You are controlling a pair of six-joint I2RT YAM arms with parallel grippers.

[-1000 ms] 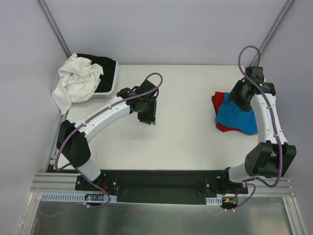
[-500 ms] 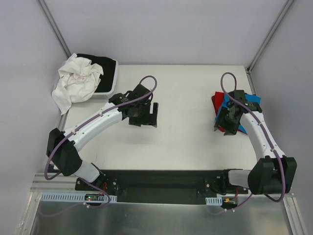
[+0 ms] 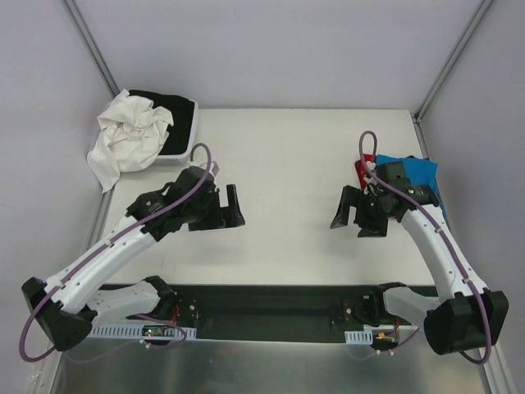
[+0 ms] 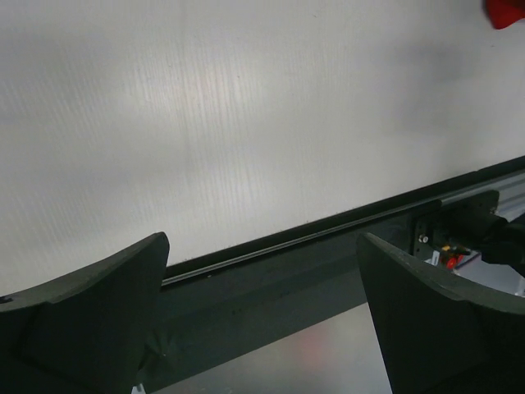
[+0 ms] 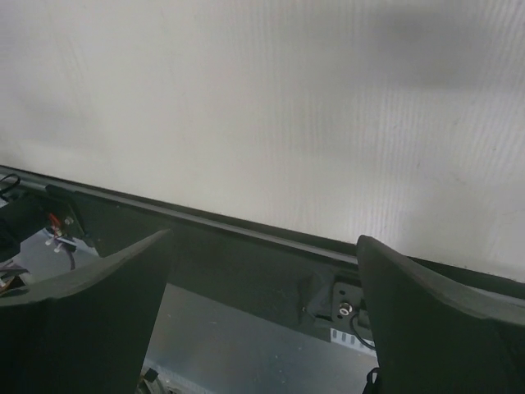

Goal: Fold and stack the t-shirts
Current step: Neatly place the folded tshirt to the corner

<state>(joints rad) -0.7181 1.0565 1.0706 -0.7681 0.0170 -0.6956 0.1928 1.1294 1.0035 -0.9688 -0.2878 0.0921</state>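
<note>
The turquoise-blue t-shirt (image 3: 420, 169) and plain red t-shirt (image 3: 359, 168) stand out against the off-white table (image 3: 287, 156). Also pictured: a white cloth (image 3: 127, 135), a black cloth (image 3: 174, 105), and arms (image 3: 115, 246) white with black joints.

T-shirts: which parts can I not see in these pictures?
Top view: red shirt mostly under the blue shirt and right arm; the arm also covers part of the blue shirt, folds unclear.
Left wrist view: red shirt cut off by the top edge.
Right wrist view: neither shows.
</note>
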